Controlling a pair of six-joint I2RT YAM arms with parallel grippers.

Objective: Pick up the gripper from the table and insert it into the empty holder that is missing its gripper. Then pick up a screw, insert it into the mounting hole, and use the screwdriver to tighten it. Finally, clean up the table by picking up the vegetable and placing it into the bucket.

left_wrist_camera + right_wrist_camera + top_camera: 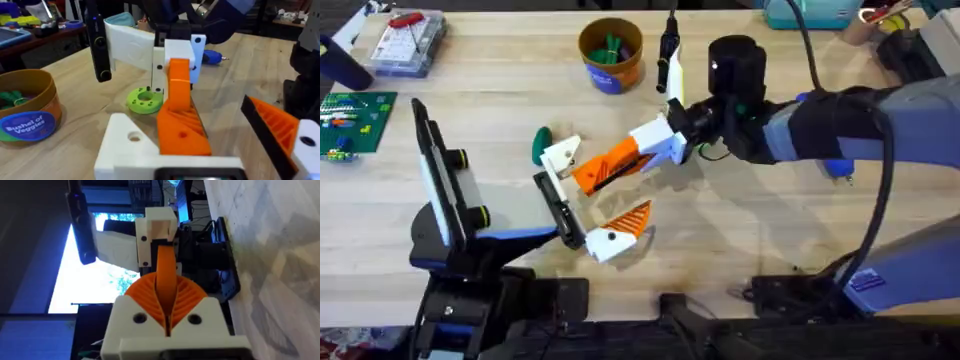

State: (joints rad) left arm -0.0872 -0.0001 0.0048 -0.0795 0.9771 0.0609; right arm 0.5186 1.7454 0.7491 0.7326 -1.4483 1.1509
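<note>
My right gripper (pixel 610 160), white with orange ribbed pads (pixel 185 297), is shut on the smooth orange gripper (pixel 165 265). The wedge's far end is beside the white holder (pixel 156 229) (pixel 560 155). That holder rides on the black rail (pixel 560 212) of my left gripper (pixel 605 188), which stands open. Its twin white block carries the ribbed orange wedge (pixel 630 220) (pixel 277 127). The dark green vegetable (pixel 540 146) lies on the table just behind the holder. The bucket (pixel 610 55) (pixel 25 115) stands at the back with green pieces inside.
A lime-green disc with holes (pixel 145 100) lies under my right gripper. A black stick-shaped device (pixel 668 45) is mounted on my right gripper. A blue tool with a metal tip (pixel 212 57) lies to the right. A clear parts box (pixel 405 40) and a green board (pixel 355 115) sit far left.
</note>
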